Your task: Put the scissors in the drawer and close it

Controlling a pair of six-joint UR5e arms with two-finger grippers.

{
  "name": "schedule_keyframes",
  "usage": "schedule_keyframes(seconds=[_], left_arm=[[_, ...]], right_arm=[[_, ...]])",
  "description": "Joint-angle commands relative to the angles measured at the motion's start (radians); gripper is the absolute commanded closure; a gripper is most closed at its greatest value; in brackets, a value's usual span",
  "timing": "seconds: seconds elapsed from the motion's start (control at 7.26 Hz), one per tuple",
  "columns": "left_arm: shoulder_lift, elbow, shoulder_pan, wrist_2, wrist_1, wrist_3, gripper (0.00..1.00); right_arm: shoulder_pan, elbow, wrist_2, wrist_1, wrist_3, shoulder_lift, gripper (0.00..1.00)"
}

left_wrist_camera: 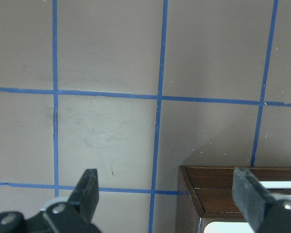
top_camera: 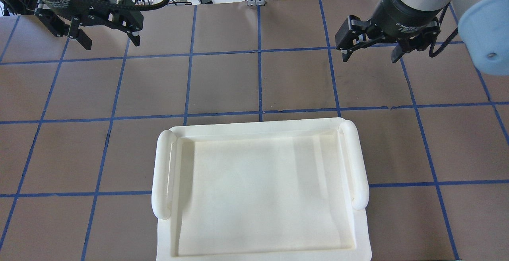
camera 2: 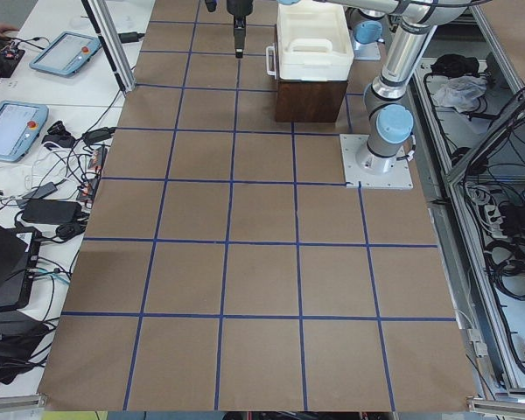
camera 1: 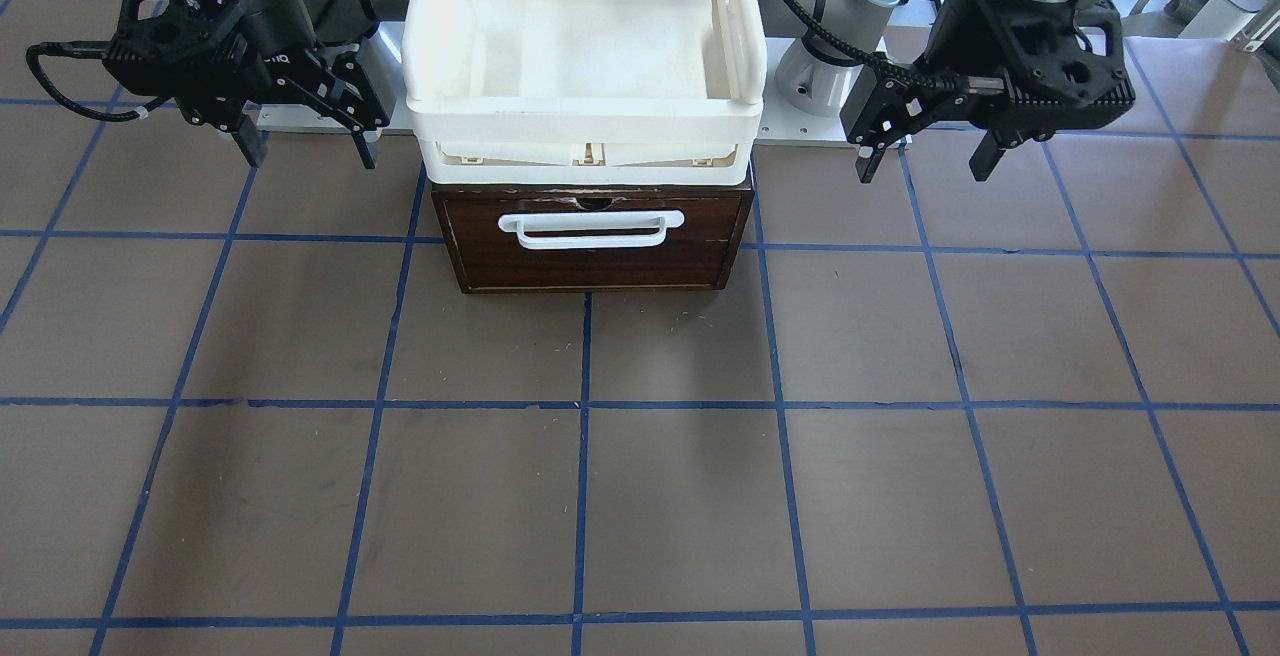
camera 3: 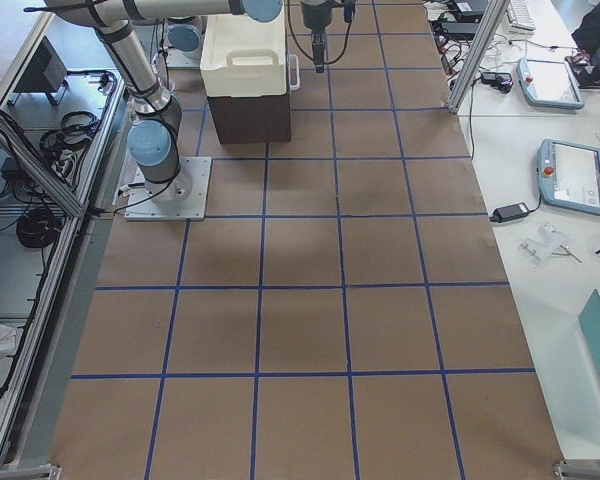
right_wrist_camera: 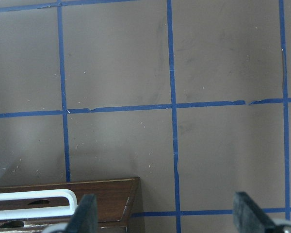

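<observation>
From your side of the table you saw the drawer (camera 1: 600,271) facing you near the far middle. Its dark brown front sat right under the front edge of a white plastic tray (camera 1: 585,126), and its white bar handle (camera 1: 590,229) lay level across the front. The tray rested on top, its pale inside turned up. To your right hung the left gripper (camera 1: 925,168), fingers spread wide and holding nothing. To your left the right gripper (camera 1: 308,154) hung the same way, fingers parted and bare. Each hung beside one end of the tray, apart from it, above the brown table (camera 1: 700,496) with its blue tape grid (camera 1: 585,406)
</observation>
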Motion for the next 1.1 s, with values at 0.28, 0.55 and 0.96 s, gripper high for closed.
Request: schedule_keyframes(seconds=[0.28,0.55,0.96], left_arm=[[-0.018,-0.004,-0.002,0.016,-0.003,0.034,0.0],[-0.017,-0.004,-0.003,0.003,0.0,0.029,0.0],[-0.029,-0.004,-0.005,0.005,0.008,0.026,0.0]], right_arm=[[0.001,0.001,0.001,0.005,0.0,-0.004,0.0],[0.001,0.001,-0.001,0.005,0.0,-0.002,0.0],[0.001,0.001,0.005,0.005,0.002,-0.002,0.0]])
